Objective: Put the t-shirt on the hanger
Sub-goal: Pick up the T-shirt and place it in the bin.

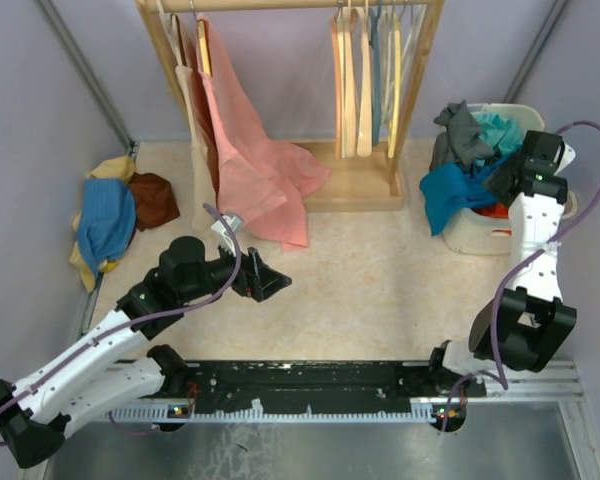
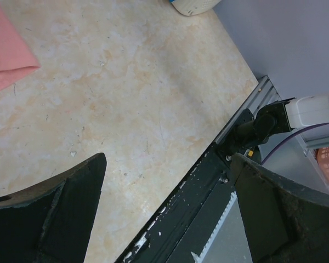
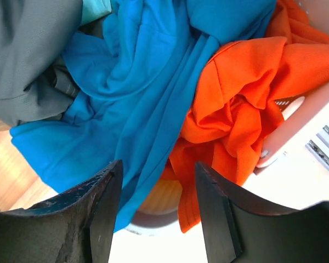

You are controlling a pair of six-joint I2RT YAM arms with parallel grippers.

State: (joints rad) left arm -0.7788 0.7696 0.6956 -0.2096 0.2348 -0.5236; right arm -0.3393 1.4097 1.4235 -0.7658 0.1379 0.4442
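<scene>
1. Where the cream bench (image 1: 380,280) meets lilac walls, a rack (image 1: 355,188) stands upper centre.
2. The t-shirt (image 1: 446,196) spills over the basket (image 1: 472,236), right of frame, beneath the right arm's open jaws.
3. The left arm's jaws gape above the bench, centre-left.

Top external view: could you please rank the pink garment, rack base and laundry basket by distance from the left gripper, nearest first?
1. Pink garment, just beyond the left gripper.
2. Rack base, back centre.
3. Laundry basket, far right.

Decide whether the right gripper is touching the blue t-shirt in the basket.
Cannot tell. The right wrist view shows the open right gripper overlapping the t-shirt, but neither contact nor a gap.
</scene>
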